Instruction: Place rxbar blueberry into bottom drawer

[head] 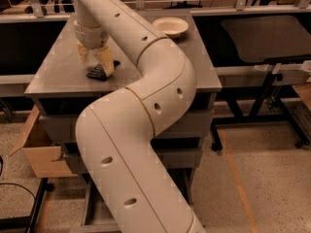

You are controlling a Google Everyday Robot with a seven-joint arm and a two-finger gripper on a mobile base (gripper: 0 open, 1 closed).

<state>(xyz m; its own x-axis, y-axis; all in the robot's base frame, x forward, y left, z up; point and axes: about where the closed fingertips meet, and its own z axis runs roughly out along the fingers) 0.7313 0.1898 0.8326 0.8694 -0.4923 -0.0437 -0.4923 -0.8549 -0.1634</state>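
The rxbar blueberry (97,73), a small dark flat bar, lies on the grey cabinet top (58,72) near its left front. My gripper (95,59) points down right over the bar. Its pale yellow fingers (106,63) stand apart, one on each side of the bar's far end, and the gripper looks open. The cabinet's drawers are below the top, mostly hidden behind my arm. The bottom drawer (90,208) shows only as a left wall that seems pulled out toward me. Its inside is hidden.
A cream bowl (170,27) sits at the back of the cabinet top. An open cardboard box (41,149) stands on the floor to the cabinet's left. A dark table on black legs (265,38) is on the right. My arm (146,130) fills the middle of the view.
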